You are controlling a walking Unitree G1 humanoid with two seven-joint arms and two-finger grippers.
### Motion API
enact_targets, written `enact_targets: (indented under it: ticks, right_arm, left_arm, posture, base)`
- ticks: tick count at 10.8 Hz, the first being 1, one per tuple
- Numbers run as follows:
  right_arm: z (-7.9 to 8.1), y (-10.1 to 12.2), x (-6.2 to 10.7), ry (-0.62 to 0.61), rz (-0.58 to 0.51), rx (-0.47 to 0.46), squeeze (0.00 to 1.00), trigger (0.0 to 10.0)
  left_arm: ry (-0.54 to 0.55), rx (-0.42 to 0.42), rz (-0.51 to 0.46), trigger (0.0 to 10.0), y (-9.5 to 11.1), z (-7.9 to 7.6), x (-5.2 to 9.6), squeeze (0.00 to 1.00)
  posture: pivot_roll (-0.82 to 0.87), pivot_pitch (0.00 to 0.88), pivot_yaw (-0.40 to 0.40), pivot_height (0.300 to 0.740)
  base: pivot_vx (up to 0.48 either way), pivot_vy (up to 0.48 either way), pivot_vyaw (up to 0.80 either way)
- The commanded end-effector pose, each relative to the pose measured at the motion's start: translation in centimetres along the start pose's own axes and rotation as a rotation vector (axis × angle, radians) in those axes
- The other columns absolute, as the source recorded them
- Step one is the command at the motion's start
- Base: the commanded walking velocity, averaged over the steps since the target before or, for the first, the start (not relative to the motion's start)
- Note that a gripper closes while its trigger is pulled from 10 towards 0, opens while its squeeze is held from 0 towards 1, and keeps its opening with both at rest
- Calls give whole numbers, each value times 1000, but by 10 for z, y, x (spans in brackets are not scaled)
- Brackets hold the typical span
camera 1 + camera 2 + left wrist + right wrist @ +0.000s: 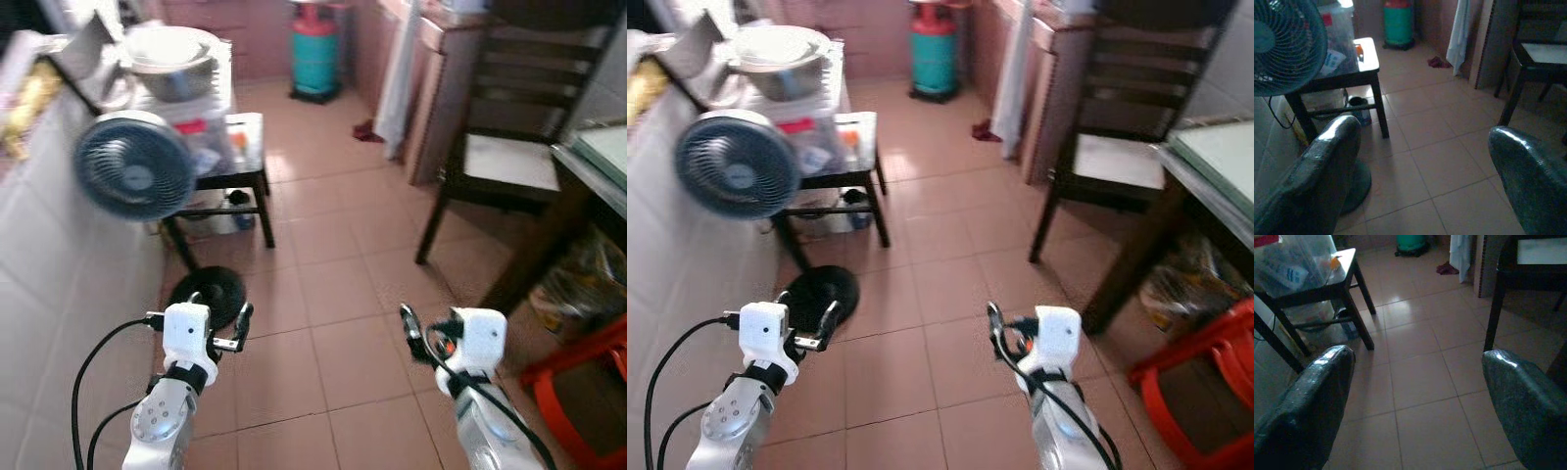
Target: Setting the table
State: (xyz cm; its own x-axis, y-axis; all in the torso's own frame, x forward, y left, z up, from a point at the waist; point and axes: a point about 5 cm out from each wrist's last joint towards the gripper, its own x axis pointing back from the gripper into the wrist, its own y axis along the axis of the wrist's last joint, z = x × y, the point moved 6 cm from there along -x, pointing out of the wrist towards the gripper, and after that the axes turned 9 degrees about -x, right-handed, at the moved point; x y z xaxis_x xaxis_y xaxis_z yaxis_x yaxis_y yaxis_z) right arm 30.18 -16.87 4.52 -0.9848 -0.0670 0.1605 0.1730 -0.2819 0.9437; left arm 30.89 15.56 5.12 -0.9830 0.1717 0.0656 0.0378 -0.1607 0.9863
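Progress on the table setting appears nil: left gripper and right gripper both hover over bare floor tiles, fingers spread wide and empty. Dining table stands at far right beside a chair; by my judgement, fetching tableware from the side table and carrying it over all remains.

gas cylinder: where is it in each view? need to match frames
Left eye view: gas cylinder top centre, on the floor by the far wall.
Right eye view: top centre, slightly left of middle.
Left wrist view: top, left of centre, beyond the small table.
Right wrist view: just its green base at the top edge.
Shared landmark: the white cloth hanging to the cylinder's right.
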Motion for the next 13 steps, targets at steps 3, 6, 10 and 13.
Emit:
enact_targets:
  ticks: [3, 6, 10, 13]
  right_arm:
    - [-5, -2, 3, 6, 25, 27, 0, 10000]
    - [8, 0, -5, 44, 12, 43, 0, 10000]
    - [14, 3, -9, 81, 12, 63, 0, 10000]
    - [12, 3, -6, 83, 14, 72, 0, 10000]
  left_arm:
    - [-8, 28, 12, 10000, -3, -3, 1, 0]
    - [-6, 35, -10, 10000, 2, 1, 2, 0]
    - [3, 62, -15, 10000, 3, -1, -1, 0]
    - [-6, 73, -12, 10000, 2, -5, -1, 0]
  posture:
    - [-62, 86, 61, 740]
    - [-52, 94, 65, 740]
    - [-58, 98, 46, 740]
    - [-70, 101, 40, 740]
  base:
    - [0, 0, -240]
    - [195, 0, -800]
    - [319, 0, -800]
    - [361, 0, -800]
